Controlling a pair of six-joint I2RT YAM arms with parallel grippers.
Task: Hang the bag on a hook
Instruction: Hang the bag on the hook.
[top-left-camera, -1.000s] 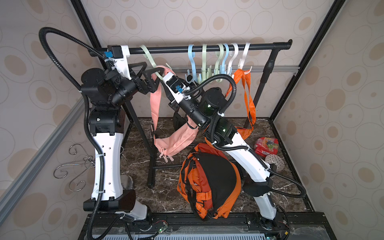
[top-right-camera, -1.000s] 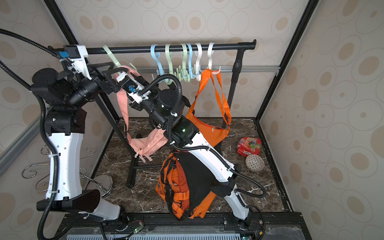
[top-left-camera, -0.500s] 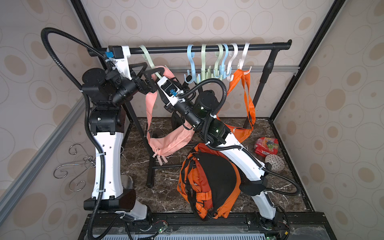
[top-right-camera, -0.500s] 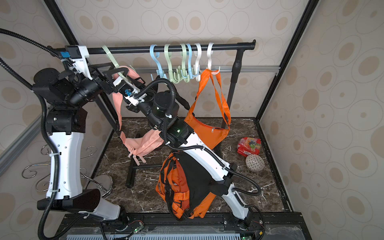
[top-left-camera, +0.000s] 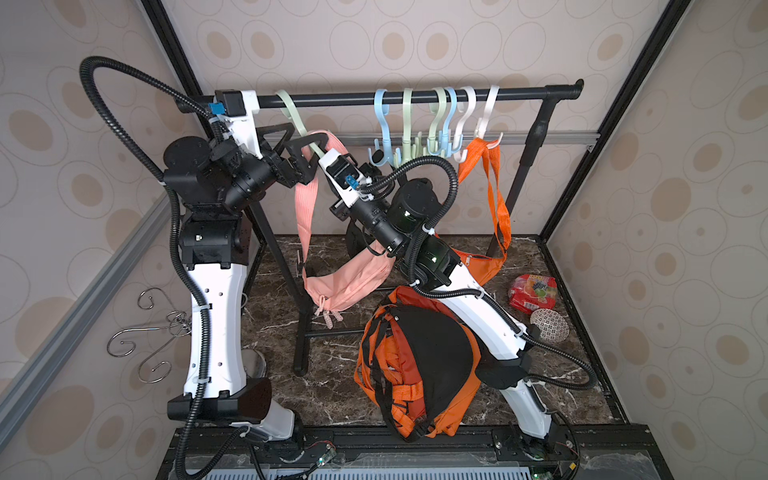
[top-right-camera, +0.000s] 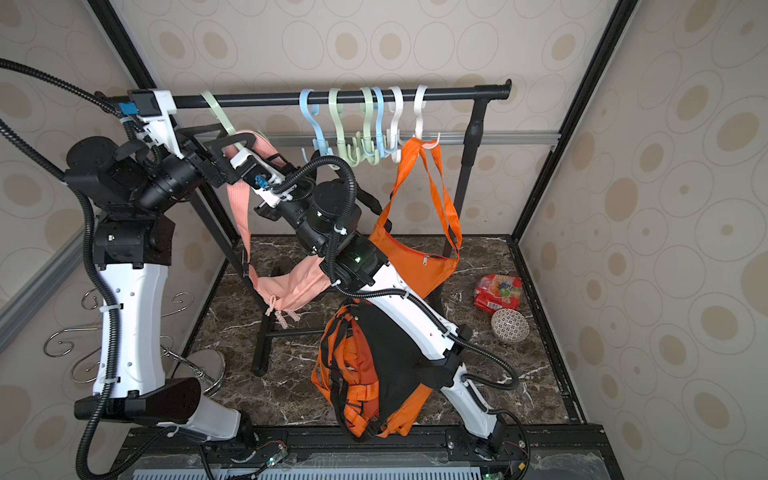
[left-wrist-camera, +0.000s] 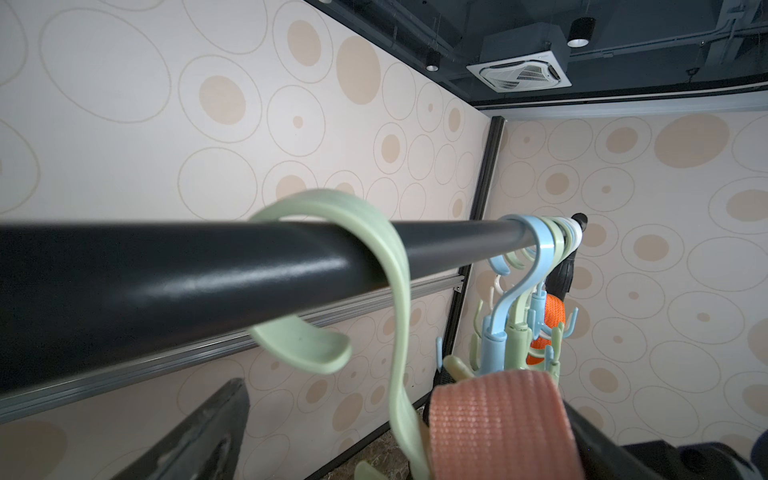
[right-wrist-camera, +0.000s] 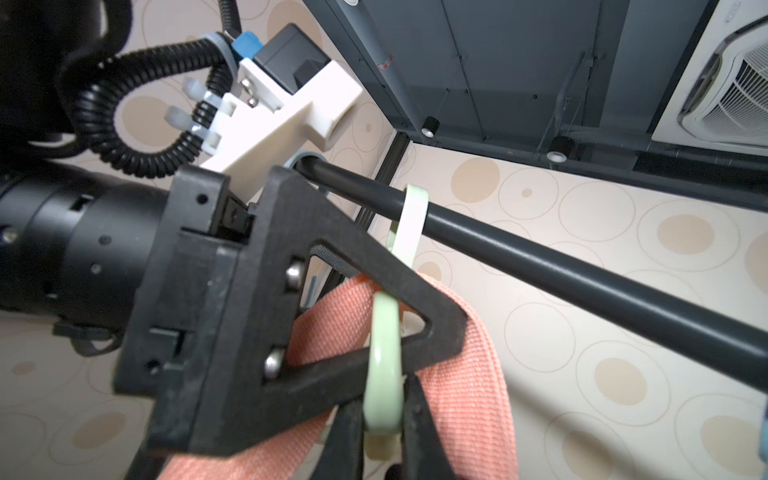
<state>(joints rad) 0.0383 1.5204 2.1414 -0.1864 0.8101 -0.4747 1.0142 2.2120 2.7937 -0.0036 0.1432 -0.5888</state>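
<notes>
My right gripper (right-wrist-camera: 382, 401) is clamped on the lower stem of the pale green hook (top-left-camera: 291, 109), one finger pressed to each side of it, just below the rail (top-left-camera: 353, 99). My left gripper (left-wrist-camera: 401, 395) is spread wide right beside it, under the same stretch of rail, and grips nothing. The hook's stem runs down between its fingers.

The pink bag (top-left-camera: 345, 282) hangs well below the rail, its body sagging under my right arm. Its strap (right-wrist-camera: 469, 374) rises to the hook and loops over there, passing behind the stem and lying against one of my left fingers (right-wrist-camera: 232, 332). Whether the loop sits on a prong of the hook I cannot tell, because my own fingers hide that spot.

Farther along the rail, past the spare hooks (top-left-camera: 406, 120), an orange bag (top-right-camera: 419, 257) hangs from a white hook (top-right-camera: 420, 112).
</notes>
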